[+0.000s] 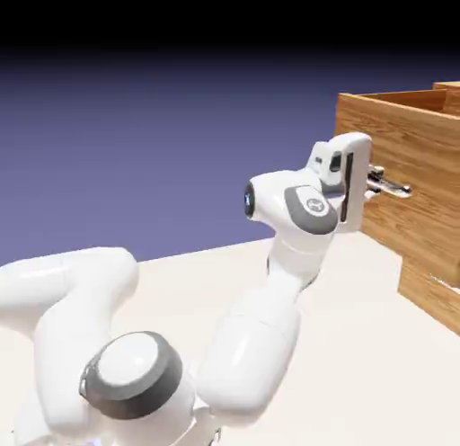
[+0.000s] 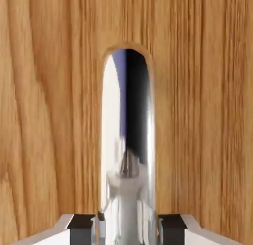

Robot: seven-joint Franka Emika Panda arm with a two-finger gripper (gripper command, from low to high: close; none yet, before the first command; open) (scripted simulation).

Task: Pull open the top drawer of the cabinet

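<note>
The top drawer juts out from the cabinet toward the arm, and its open top rim shows in the exterior view. My gripper is at the drawer's front, shut on the silver bar handle. In the hand view the handle stands large and mirror-bright between my two grey fingertips, which press against its sides. The drawer's wood-grain front panel fills everything behind it.
A pale table runs under the arm up to the cabinet's foot. My own elbow and forearm take up the lower left of the exterior view. A small silver glint on the lower cabinet front shows at the frame's edge.
</note>
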